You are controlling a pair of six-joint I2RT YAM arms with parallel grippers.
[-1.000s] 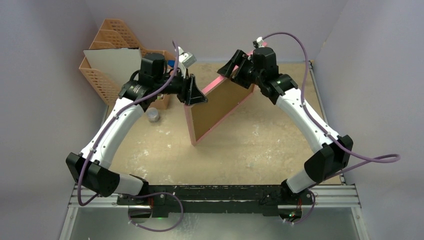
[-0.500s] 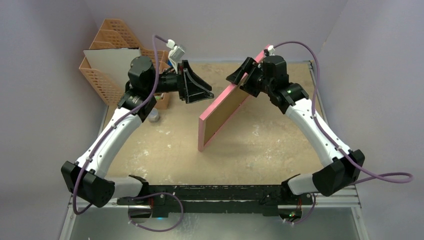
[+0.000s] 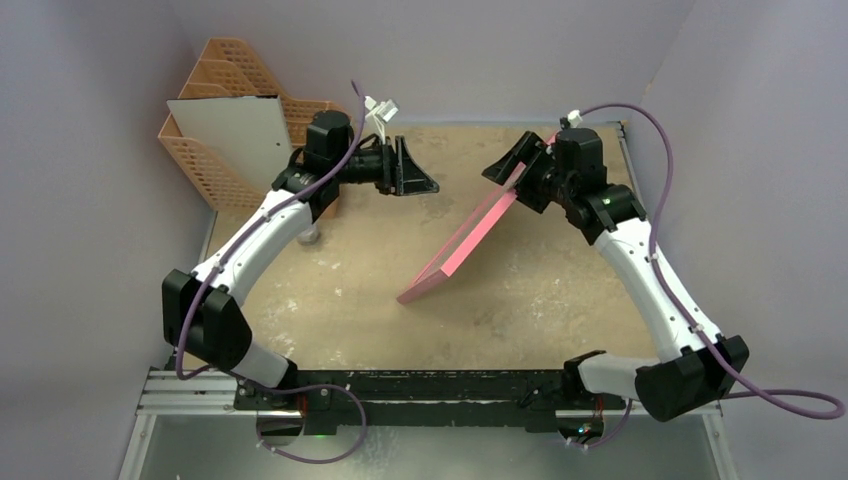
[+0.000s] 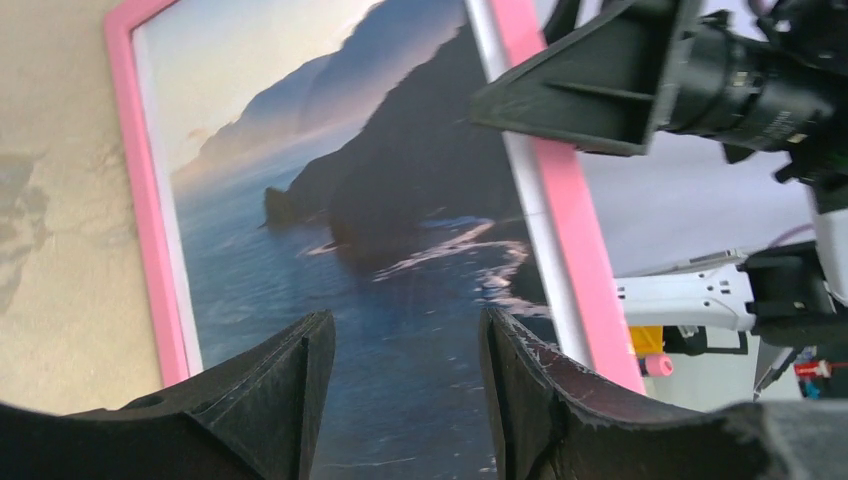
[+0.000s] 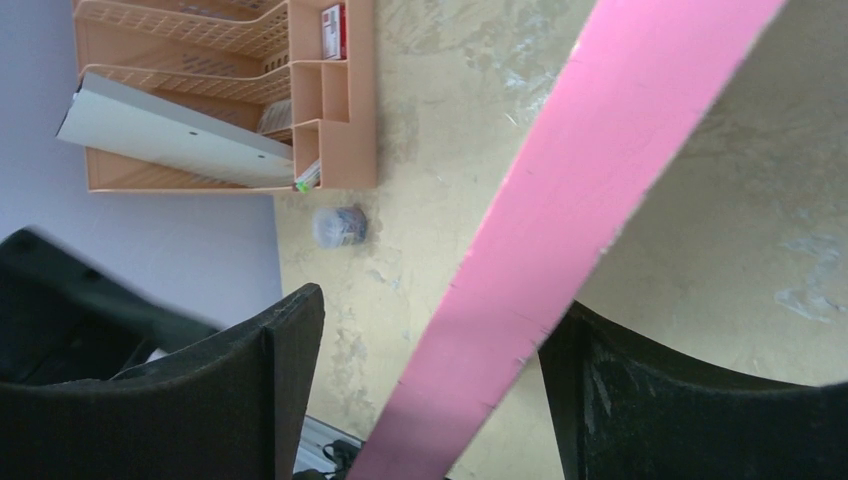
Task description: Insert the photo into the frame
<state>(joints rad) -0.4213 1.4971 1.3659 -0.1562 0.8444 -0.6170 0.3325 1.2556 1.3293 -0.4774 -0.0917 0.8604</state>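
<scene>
seen from above, the two arms rise from their bases at the near edge of the table and lean in toward the middle; between them the frame stands tilted on edge, showing mostly its thin pink side, its low corner toward the near left and down at the sandy tabletop, though i cannot tell whether it touches; its high end runs up to the far right, where the right gripper is clamped on it, the pink edge passing between the two black fingers in the right wrist view; the photo sits inside the frame, blue sea and dark mountains under a pale sky within the pink border, facing the left arm; the left gripper hangs just left of the frame and apart from it, its fingers spread with nothing between them; further back on the left a small clear jar stands on the table beside the orange mesh file rack; a white sheet stands upright in the rack.
</scene>
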